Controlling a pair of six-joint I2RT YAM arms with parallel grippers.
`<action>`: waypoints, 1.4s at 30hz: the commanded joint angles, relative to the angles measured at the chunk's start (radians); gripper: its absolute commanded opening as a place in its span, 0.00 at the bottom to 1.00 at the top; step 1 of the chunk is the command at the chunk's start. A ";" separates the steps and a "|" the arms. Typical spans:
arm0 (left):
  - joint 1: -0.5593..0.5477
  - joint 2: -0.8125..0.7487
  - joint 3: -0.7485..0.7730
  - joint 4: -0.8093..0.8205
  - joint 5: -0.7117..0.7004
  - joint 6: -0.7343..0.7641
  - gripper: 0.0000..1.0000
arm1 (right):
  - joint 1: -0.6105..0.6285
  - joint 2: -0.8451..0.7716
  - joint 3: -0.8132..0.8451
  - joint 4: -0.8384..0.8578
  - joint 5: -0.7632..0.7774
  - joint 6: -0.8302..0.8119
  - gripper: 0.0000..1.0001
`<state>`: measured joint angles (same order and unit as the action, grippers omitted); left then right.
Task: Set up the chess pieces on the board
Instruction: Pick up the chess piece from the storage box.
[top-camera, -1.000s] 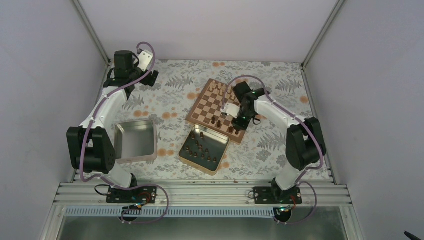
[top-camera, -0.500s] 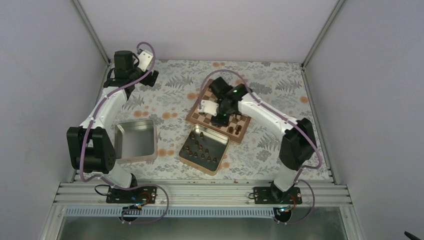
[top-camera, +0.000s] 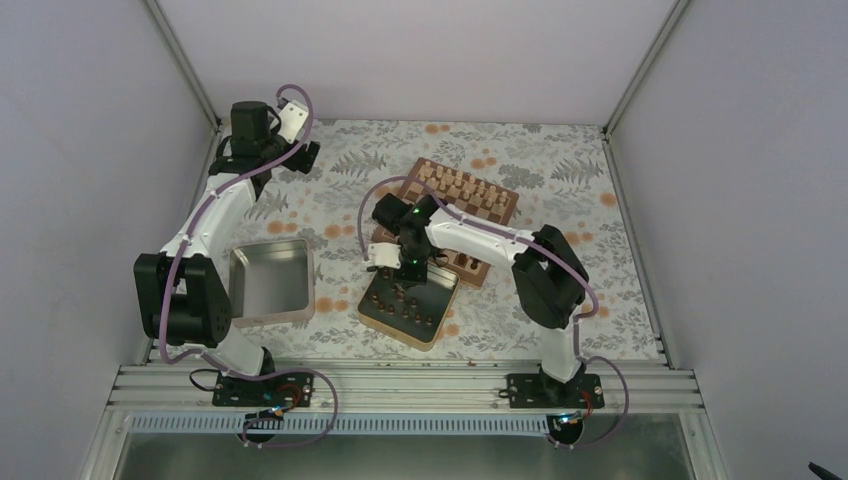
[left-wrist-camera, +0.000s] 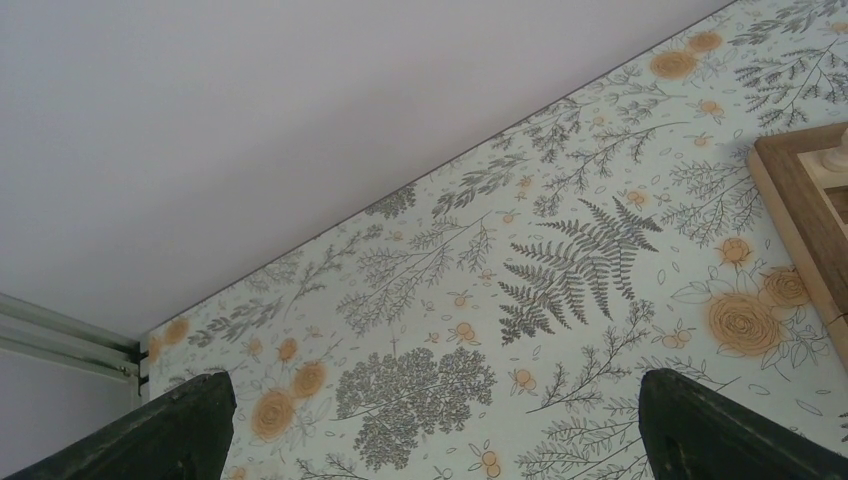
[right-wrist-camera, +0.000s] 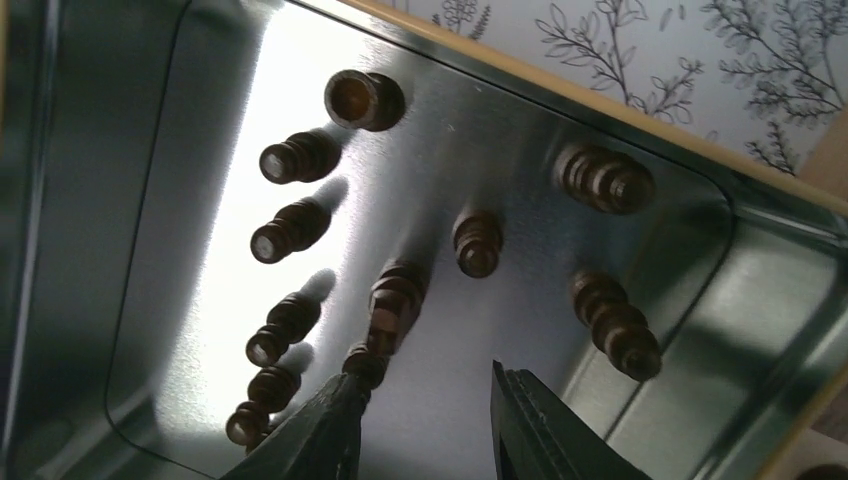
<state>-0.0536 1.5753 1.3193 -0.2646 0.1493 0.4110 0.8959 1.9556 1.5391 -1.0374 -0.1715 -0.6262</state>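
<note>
The board (top-camera: 503, 199) lies at the table's back middle, with pale chessmen along its far rows and a few dark chess pieces (top-camera: 466, 262) on its near edge. Several more dark chess pieces (top-camera: 405, 300) stand in a square tin (top-camera: 392, 329) just in front of the board. My right gripper (top-camera: 402, 268) hangs over the far side of that tin. In the right wrist view it (right-wrist-camera: 422, 378) is open above the tin floor, nothing between its fingers, the left finger (right-wrist-camera: 325, 425) beside one dark piece (right-wrist-camera: 366, 363). My left gripper (top-camera: 305, 155) is wide open at the back left.
An empty square tin (top-camera: 270, 282) sits at the left, near the left arm. The left wrist view has floral tablecloth between the open fingers (left-wrist-camera: 180, 425) and a corner of the board (left-wrist-camera: 800, 215) at the right edge. White walls close off the back and sides.
My right arm has swung from over the board leftward and nearer, down to the tin of dark pieces, its jaws a little wider. The left arm has not moved.
</note>
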 joint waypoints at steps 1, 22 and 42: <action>-0.003 -0.020 -0.002 0.015 0.006 0.007 1.00 | 0.026 0.017 0.005 0.000 -0.032 0.030 0.36; -0.003 -0.025 -0.009 0.021 0.010 0.008 1.00 | 0.045 0.073 -0.013 0.027 -0.010 0.040 0.38; -0.004 -0.023 -0.006 0.022 0.015 0.008 1.00 | 0.045 0.044 0.011 0.009 -0.002 0.043 0.15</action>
<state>-0.0544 1.5753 1.3178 -0.2642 0.1501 0.4114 0.9295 2.0453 1.5356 -1.0153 -0.1749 -0.5926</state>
